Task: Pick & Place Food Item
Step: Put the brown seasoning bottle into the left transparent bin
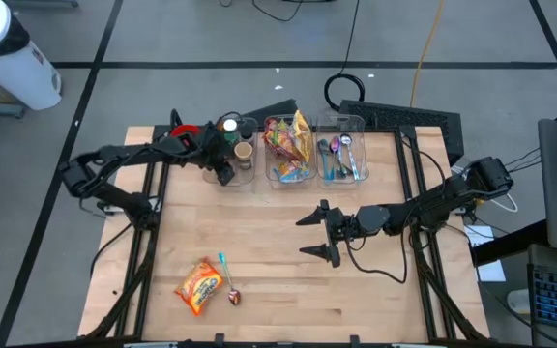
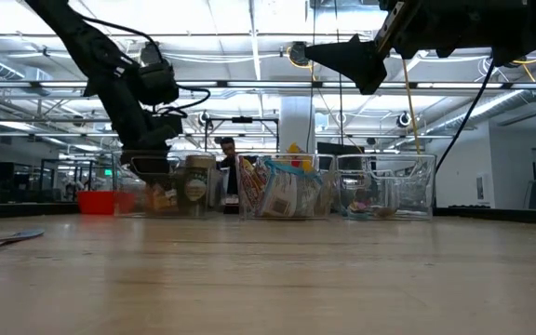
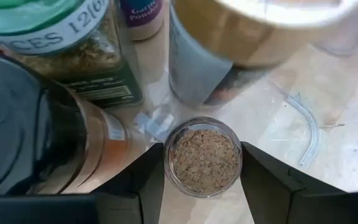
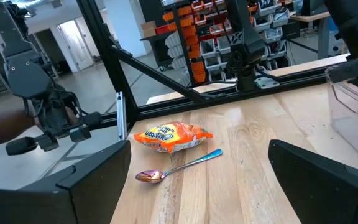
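From above, we see the left gripper down in the leftmost of three clear bins at the far edge of the worktop, among spice jars. The right gripper hovers mid-worktop, jaws spread wide, holding nothing. A snack bag and a spoon lie near the front edge, outside the bins.

At table height, we catch the left gripper dipping into that bin, the right gripper high above; the grip itself is hidden here.

The left wrist settles it: the jaws sit closed on either side of a small jar, pressing its rim, the jar low in the bin. Letting it go and drawing the gripper away remain.

The right wrist alone shows the snack bag and spoon close up, lying apart.
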`<action>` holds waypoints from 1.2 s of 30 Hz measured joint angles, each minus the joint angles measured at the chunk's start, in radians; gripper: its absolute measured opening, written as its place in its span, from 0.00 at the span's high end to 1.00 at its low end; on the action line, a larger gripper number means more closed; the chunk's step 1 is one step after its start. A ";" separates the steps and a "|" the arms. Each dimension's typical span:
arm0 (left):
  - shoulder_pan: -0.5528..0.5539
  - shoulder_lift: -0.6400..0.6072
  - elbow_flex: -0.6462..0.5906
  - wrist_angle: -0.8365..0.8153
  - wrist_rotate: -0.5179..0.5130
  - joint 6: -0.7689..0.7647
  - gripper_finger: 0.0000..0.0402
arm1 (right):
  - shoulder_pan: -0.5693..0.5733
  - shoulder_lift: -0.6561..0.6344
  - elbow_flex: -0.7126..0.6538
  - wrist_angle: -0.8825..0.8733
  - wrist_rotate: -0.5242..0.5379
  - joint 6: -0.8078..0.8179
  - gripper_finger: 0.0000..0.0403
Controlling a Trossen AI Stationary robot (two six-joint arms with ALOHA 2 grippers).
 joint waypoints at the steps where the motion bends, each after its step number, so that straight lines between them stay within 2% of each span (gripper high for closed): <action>1: 0.000 0.003 0.001 0.001 0.002 -0.003 0.56 | 0.000 0.000 0.000 0.000 0.000 0.000 0.07; 7: -0.007 0.004 0.000 0.018 -0.005 -0.021 0.53 | 0.000 0.000 0.000 0.000 0.000 -0.003 0.07; 14: -0.007 0.004 0.006 0.034 -0.015 -0.031 0.16 | 0.000 0.000 0.000 0.000 0.000 -0.003 0.07; 19: -0.006 0.005 0.078 -0.045 -0.016 -0.067 0.03 | 0.000 0.000 0.000 0.000 0.000 -0.003 0.07; 24: -0.006 -0.017 0.229 -0.284 -0.012 -0.075 0.03 | 0.000 0.000 0.000 0.000 0.000 -0.002 0.07; 27: -0.011 -0.060 0.277 -0.397 -0.011 -0.086 0.05 | 0.000 0.000 0.000 -0.001 0.000 -0.001 0.07; 32: -0.029 -0.214 0.208 -0.413 -0.026 -0.122 0.07 | 0.000 0.000 0.000 -0.002 0.000 0.000 0.07; 36: -0.046 -0.396 0.098 -0.423 -0.150 -0.211 0.06 | 0.000 0.000 0.000 -0.002 0.000 0.000 0.07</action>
